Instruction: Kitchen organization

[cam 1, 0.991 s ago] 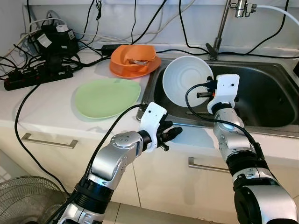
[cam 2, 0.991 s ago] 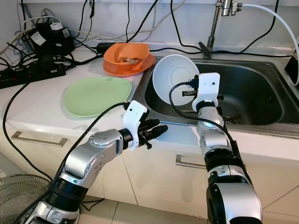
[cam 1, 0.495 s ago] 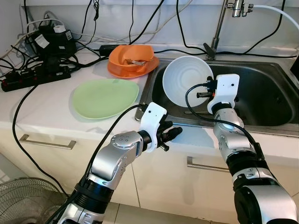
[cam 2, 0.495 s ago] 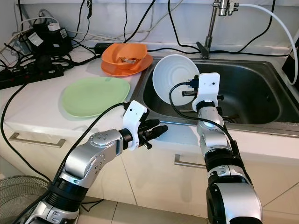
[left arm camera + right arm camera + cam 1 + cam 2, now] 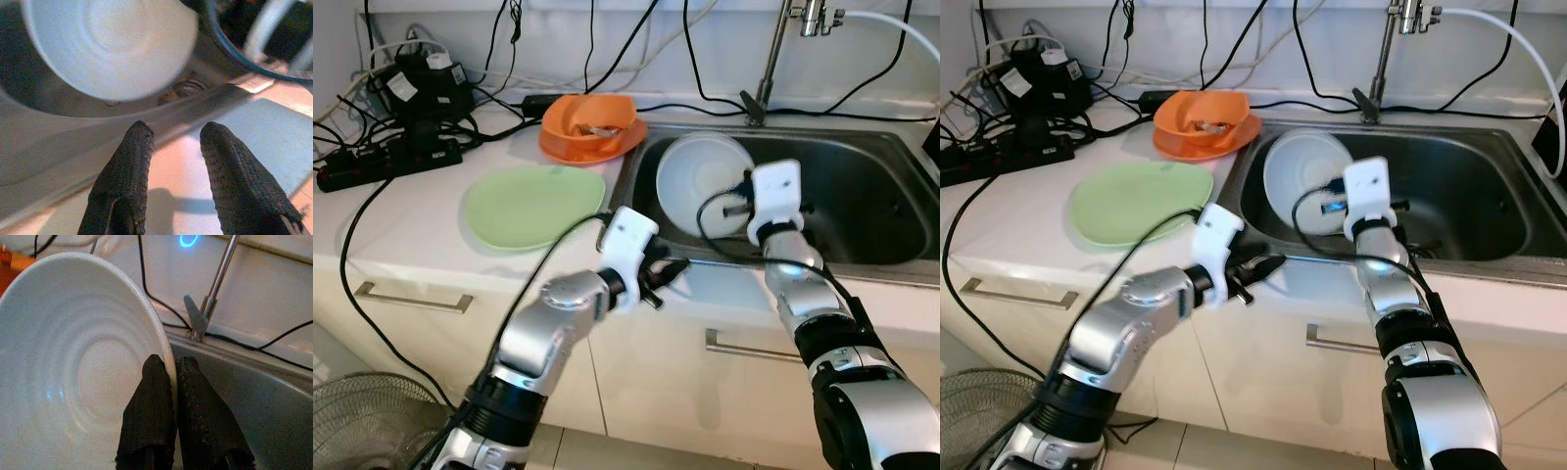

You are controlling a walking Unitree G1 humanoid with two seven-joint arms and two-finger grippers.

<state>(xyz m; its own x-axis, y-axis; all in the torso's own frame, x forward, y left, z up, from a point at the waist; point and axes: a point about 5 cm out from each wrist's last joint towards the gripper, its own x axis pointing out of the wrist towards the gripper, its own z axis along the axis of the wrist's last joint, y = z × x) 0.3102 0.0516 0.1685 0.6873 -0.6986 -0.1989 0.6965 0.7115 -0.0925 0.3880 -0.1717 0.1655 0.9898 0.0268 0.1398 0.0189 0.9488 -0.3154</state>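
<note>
A: Since the earlier frame, the white bowl went from standing up above the sink rim to sitting lower and tipped inside the sink. Left arm also shifted, its wrist nearer the desk edge.

B: Left to right, what was on the desk?

A: Power strips and a cable tangle at far left. One green plate, flat. One orange bowl on an orange plate, with some scrap in it, just beside the sink's left rim. Then the sink with the one white bowl, and one tap behind it.

B: Grippers?

A: Left gripper hovered over the desk's front edge just before the sink, fingers spread, holding nothing. Right gripper was above the sink, fingers pressed on the white bowl's rim, one inside and one outside.

B: Step in hand?

A: Judged: lowering the bowl into the basin. To do it well, keep the pinch firm until the base rests on the steel, since a rim pinch lets a tilted bowl swing. Release only when it rests on the steel, then withdraw upward, clear of the rim.

B: Counts?

A: Bowls two, plates two, tap one.
</note>
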